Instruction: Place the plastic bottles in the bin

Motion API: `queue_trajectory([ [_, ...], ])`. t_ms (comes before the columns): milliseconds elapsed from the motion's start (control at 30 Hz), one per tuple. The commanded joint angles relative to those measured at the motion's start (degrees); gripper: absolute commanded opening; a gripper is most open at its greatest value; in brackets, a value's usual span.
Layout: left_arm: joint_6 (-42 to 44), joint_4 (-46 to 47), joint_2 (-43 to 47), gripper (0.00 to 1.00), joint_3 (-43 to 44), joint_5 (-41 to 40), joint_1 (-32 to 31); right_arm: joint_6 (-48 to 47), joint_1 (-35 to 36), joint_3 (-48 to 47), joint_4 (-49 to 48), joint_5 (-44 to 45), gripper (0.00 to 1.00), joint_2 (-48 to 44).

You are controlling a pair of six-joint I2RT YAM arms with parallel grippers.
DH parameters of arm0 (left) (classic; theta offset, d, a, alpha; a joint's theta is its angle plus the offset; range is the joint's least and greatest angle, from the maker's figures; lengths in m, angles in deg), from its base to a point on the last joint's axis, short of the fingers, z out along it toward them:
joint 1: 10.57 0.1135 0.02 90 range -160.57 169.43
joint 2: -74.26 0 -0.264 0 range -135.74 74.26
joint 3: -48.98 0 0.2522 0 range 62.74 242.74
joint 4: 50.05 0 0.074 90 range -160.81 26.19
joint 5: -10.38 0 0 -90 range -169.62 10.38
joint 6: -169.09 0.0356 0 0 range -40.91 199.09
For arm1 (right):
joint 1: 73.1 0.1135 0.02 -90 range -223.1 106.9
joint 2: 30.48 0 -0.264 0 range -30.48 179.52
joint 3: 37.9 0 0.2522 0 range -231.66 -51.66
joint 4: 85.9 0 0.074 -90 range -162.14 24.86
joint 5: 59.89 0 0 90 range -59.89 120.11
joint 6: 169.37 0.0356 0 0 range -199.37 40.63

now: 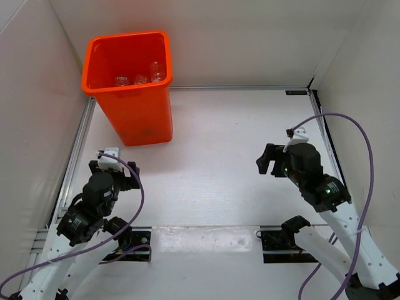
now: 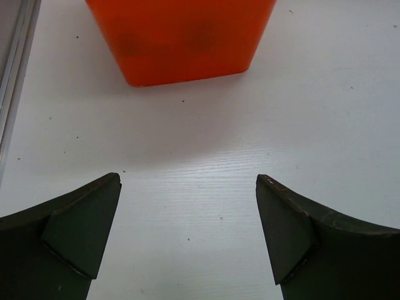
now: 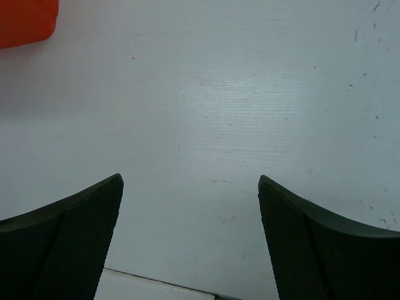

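Basically, the plastic bottles [image 1: 141,79] are seen inside the bin [image 1: 144,119] at upper left, so presumably the left gripper [image 2: 187,228] and right gripper [image 3: 190,228] are held wide, empty.

- The top external camera looked steeply down from high above the near edge, far enough off to take in the whole white table [image 1: 219,144] and the orange bin [image 1: 128,87] at the far left.
- The left wrist camera sat well above the table, facing forward between the left gripper's [image 2: 187,179] fingers at the bin's [image 2: 181,37] lower wall.
- The right wrist camera looked down past the right gripper [image 3: 190,179] at bare table.
- It caught only a bin [image 3: 25,22] corner at upper left.
- All three views shared the bin and the tabletop.
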State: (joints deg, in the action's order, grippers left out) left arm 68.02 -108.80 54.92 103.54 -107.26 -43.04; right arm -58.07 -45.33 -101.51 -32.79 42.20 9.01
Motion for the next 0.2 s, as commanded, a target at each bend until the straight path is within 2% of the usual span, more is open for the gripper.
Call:
queue_trajectory([
  [0,2.5,4.0,-1.5,1.00,0.5,1.5,-0.2,2.4,0.1,1.6,-0.2,-2.4,0.90,-2.6],
  [133,1.5,1.8,-4.3,1.00,1.5,0.4,-0.2,4.1,2.6,3.9,1.6,-2.0,0.90,-4.3],
  [167,1.2,1.8,-5.2,1.00,1.7,0.5,-0.2,5.1,5.0,4.3,0.8,1.3,0.90,-6.9],
])
